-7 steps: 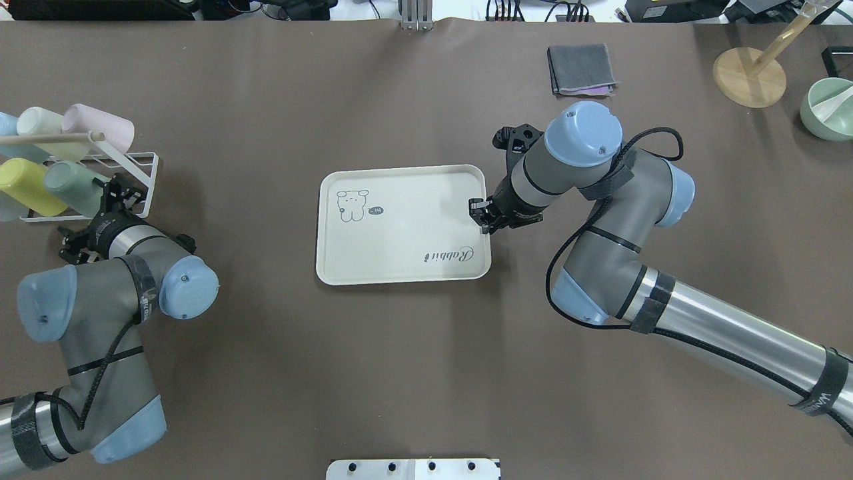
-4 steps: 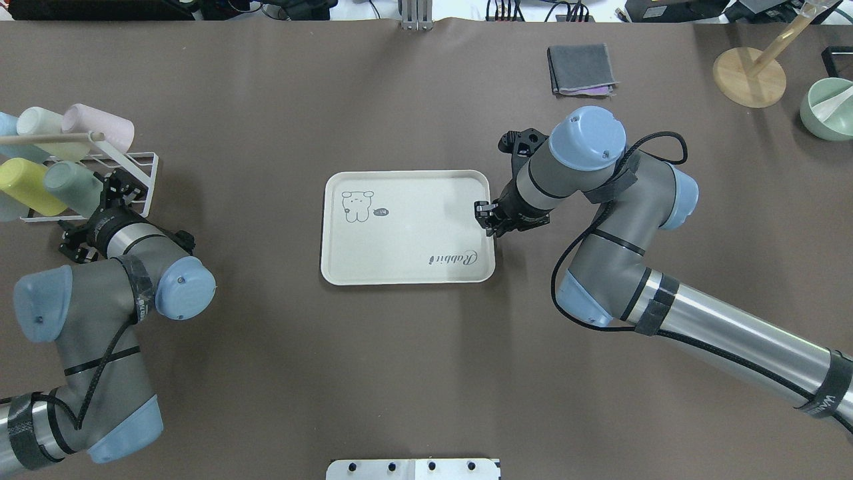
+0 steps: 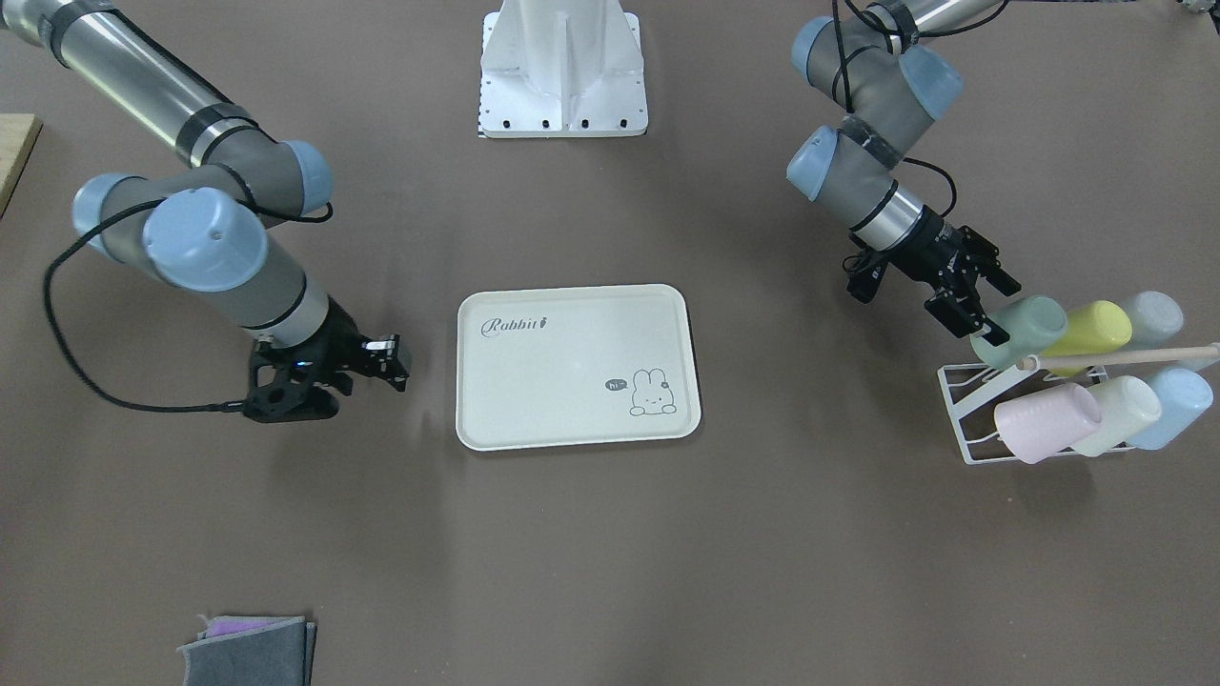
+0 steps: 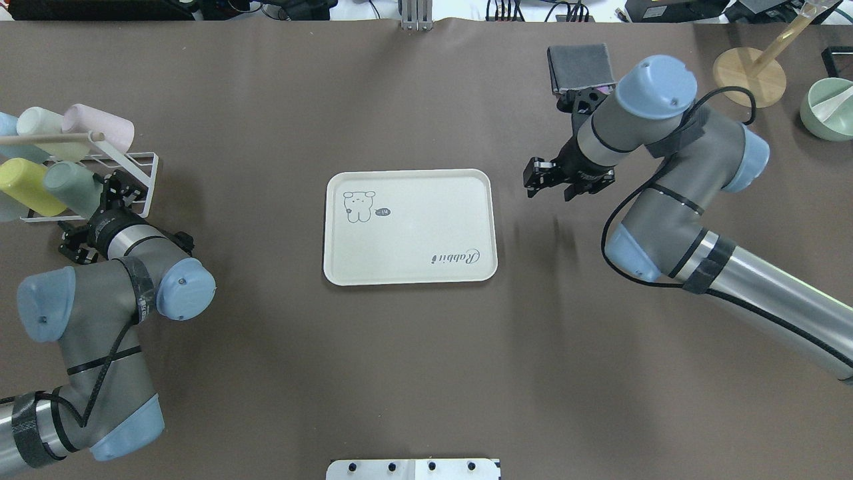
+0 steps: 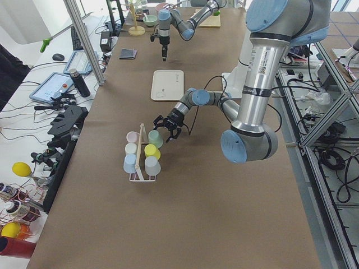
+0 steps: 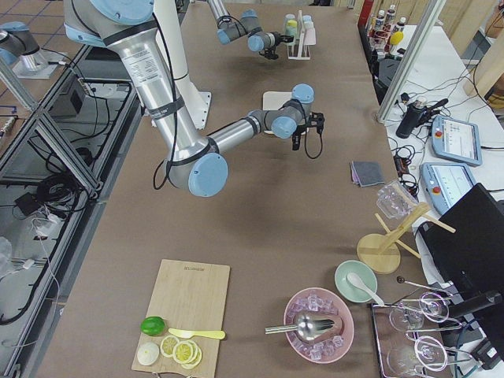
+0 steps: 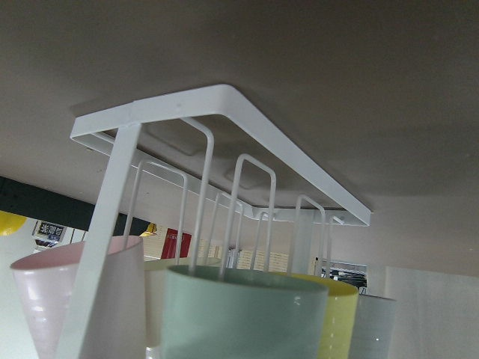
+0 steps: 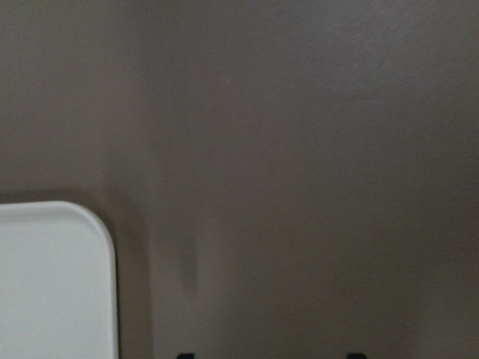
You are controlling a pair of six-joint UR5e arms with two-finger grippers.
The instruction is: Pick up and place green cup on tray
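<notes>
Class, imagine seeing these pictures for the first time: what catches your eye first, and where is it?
The cream tray lies at the centre of the table. At the robot's left end, pastel cups lean on a white rack, the left tool open right at the green cup.

Silver-grey arms [image 4: 100, 320], pale blue joint caps, taped black cables; black left gripper [image 3: 991, 310], right gripper [image 4: 533, 183]; white base [image 3: 562, 86].
</notes>
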